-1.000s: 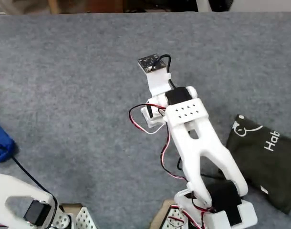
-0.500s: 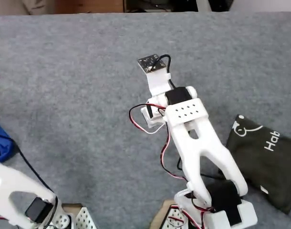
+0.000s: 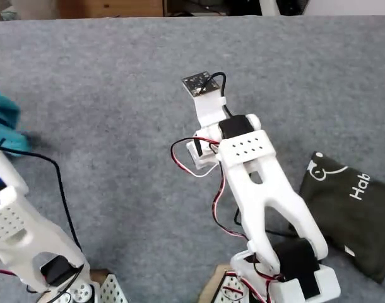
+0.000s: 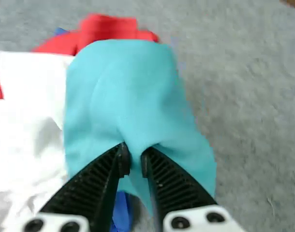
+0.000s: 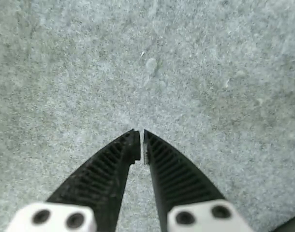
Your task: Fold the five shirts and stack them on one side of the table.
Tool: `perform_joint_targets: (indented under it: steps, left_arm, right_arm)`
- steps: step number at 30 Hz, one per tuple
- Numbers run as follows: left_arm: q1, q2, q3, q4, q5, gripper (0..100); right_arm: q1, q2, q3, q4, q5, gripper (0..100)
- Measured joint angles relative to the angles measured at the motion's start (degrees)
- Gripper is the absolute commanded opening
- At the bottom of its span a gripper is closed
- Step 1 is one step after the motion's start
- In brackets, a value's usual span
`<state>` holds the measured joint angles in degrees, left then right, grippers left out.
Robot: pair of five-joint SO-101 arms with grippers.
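Note:
My left gripper (image 4: 133, 162) is shut on a teal shirt (image 4: 128, 92), pinching a fold of it above a pile of other shirts. Under the teal cloth lie a white shirt (image 4: 26, 111), a red shirt (image 4: 109, 26) and a bit of blue shirt (image 4: 121, 212). From above, the teal shirt (image 3: 3, 123) hangs at the table's left edge, beyond the left arm (image 3: 22, 233). A dark folded shirt (image 3: 350, 211) with white print lies at the right side. My right gripper (image 5: 140, 145) is shut on nothing, over bare grey tabletop near the middle.
The right arm (image 3: 249, 170) stretches from the front edge to the table's centre, with red and white cables looped beside it. Grey felt table (image 3: 117, 95) spreads wide between the two arms and toward the back.
The left arm has swung up along the left edge. A teal shirt now shows at the left edge where blue cloth lay before. The right arm has kept still.

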<state>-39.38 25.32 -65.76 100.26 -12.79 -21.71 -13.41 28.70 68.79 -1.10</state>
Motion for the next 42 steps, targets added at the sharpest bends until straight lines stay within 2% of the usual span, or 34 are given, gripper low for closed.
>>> perform_joint_targets:
  steps: [5,19,28,32,36,42]
  left_arm:
    - [1.1,-0.8,7.6,0.0,1.3,2]
    - [1.6,-0.9,13.4,0.0,1.5,2]
    - [9.0,-0.9,14.3,0.0,1.5,2]
    - [16.7,-4.6,14.3,0.0,4.2,2]
    - [27.4,-8.6,15.1,0.0,2.0,2]
    - [37.7,-9.5,25.2,0.0,3.3,2]
  right_arm:
    - [0.0,0.0,0.0,0.0,0.0,3.0]
    - [0.0,0.0,0.0,0.0,0.0,3.0]
    - [1.2,0.0,-1.9,0.9,0.0,3.0]
    - [2.3,-1.7,-6.6,4.4,0.0,3.0]
    - [3.7,-2.1,-7.1,7.8,0.0,3.0]
    - [4.2,-2.1,-7.1,8.3,0.0,3.0]
